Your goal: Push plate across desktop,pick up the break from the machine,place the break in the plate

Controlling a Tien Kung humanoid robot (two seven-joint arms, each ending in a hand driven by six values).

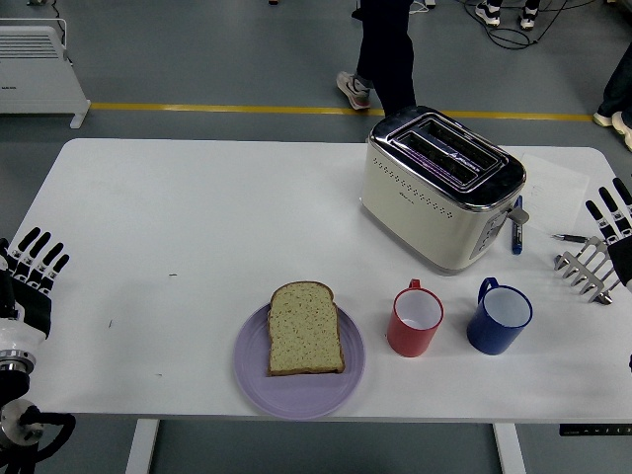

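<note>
The bread slice (306, 329) lies flat on the lavender plate (249, 370), near the front edge of the white surface (197, 217), with the toaster (441, 188) well apart at the rear right; both toaster slots appear empty. The left robot hand (32, 269) rests at the left edge, fingers spread and holding nothing. The right robot hand (614, 225) rests at the right edge, fingers likewise spread, just beside a metal fork-like rack (587, 269). A red mug (414, 320) and a blue mug (499, 316) stand right of the plate. The bread is judged light, soft and easily crushed: grip gently by opposite crust edges. The plate probably slides readily; push at its rim.
</note>
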